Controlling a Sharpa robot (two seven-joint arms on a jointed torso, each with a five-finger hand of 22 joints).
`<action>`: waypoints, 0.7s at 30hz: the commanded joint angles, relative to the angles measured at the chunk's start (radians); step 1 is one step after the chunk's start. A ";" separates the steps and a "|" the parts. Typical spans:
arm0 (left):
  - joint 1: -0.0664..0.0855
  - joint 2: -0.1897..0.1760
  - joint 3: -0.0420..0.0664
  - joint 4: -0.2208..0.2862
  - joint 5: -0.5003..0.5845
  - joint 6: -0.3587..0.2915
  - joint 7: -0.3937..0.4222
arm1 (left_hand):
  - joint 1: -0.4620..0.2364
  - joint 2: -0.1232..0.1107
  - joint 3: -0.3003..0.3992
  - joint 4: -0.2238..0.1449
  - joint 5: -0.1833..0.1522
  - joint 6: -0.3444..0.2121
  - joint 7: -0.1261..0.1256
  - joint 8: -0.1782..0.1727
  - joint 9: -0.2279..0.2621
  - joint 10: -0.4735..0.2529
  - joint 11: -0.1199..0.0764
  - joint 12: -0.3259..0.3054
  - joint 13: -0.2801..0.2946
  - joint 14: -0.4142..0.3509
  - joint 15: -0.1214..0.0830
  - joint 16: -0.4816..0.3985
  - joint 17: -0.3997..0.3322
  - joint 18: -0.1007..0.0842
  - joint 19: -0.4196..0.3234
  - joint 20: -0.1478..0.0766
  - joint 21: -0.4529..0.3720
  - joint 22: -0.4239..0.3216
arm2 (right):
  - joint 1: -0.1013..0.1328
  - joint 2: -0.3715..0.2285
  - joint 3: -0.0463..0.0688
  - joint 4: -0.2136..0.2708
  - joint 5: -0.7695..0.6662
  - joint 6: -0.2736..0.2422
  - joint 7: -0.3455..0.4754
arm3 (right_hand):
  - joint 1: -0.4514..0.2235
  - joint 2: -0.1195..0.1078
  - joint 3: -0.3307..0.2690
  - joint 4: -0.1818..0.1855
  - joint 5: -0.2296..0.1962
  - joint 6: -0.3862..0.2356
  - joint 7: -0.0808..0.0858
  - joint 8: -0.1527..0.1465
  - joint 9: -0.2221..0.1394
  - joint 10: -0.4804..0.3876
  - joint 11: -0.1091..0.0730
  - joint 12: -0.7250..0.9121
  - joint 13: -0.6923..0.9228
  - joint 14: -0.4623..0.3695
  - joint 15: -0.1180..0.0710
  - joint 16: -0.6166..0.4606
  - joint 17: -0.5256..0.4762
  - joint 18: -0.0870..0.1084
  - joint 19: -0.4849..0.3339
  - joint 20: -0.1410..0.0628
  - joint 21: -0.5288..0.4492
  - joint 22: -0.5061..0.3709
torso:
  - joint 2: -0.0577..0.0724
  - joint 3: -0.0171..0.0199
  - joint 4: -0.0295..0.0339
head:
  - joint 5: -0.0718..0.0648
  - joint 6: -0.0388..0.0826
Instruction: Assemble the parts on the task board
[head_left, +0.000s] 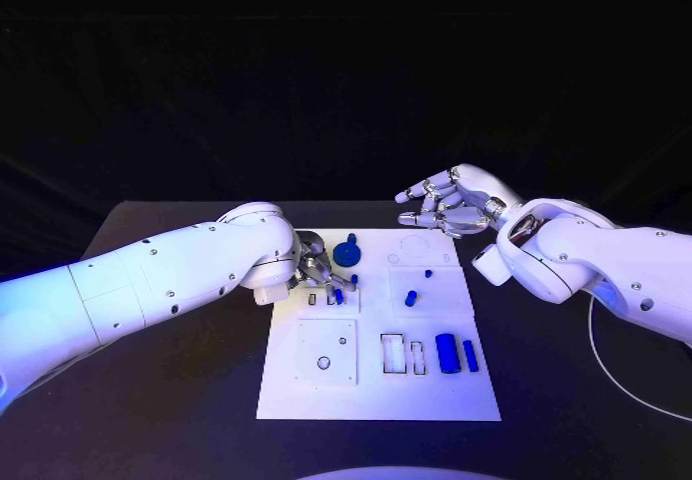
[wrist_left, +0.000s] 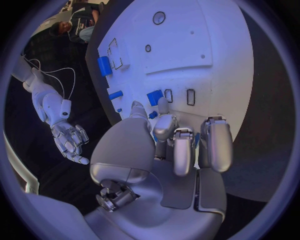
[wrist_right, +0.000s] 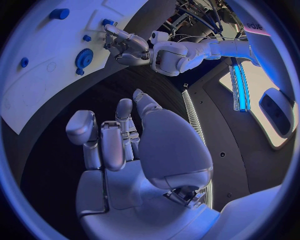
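- The left hand (head_left: 315, 272) pinches a blue part (wrist_left: 154, 97) low over the task board's (head_left: 433, 395) left edge, probably to seat it.
- The right hand (head_left: 450, 203) hovers spread and empty past the far edge, clear of that work.

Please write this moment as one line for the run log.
left hand: fingers down on task board, at small blue parts | right hand: raised beyond board's far edge, holding nothing | blue gear: on board

text: none legible | labels: none | numbers: none
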 joint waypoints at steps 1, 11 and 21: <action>0.001 0.004 0.000 -0.002 -0.005 0.028 -0.003 | 0.010 0.003 0.003 -0.005 -0.005 -0.007 0.001 0.004 0.003 0.007 0.003 0.005 0.001 0.105 -0.006 0.003 0.263 -0.010 0.018 -0.006 0.004 0.035 | 0.000 0.002 0.000 0.000 -0.009 0.018 0.000 | 0.001 0.002 0.001 0.000 0.007 0.006 0.001 0.005 0.001 0.001 0.000 0.001 -0.001 0.032 0.003 -0.003 -0.001 0.005 -0.005 -0.001 -0.005 -0.001 | 0.000 -0.0002 -0.0008 | 0.001 -0.001; 0.000 0.015 -0.001 -0.015 -0.005 0.045 -0.002 | 0.028 0.019 0.008 -0.007 -0.005 -0.013 0.000 0.013 0.016 0.008 0.003 0.007 0.005 0.105 -0.006 0.003 0.263 -0.010 0.019 -0.006 0.008 0.042 | 0.000 0.003 0.000 0.000 -0.010 0.019 0.004 | 0.000 0.002 0.001 0.001 0.007 0.006 0.001 0.005 0.001 0.001 0.000 0.001 -0.001 0.032 0.003 -0.004 -0.001 0.005 -0.005 -0.001 -0.005 -0.001 | 0.001 -0.0003 -0.0010 | 0.000 -0.003; -0.001 0.022 -0.002 -0.018 -0.006 0.072 0.001 | 0.036 0.024 0.011 -0.009 -0.005 -0.015 0.000 0.017 0.022 0.008 0.002 0.006 0.005 0.105 -0.006 0.003 0.263 -0.011 0.019 -0.006 0.010 0.045 | -0.001 0.006 -0.001 -0.001 -0.010 0.011 0.016 | 0.002 0.004 0.002 0.000 0.015 0.007 0.001 0.005 0.001 0.003 -0.001 0.005 0.000 0.033 0.002 -0.005 -0.001 0.005 -0.004 -0.002 -0.006 -0.002 | 0.001 -0.0002 -0.0002 | -0.001 -0.007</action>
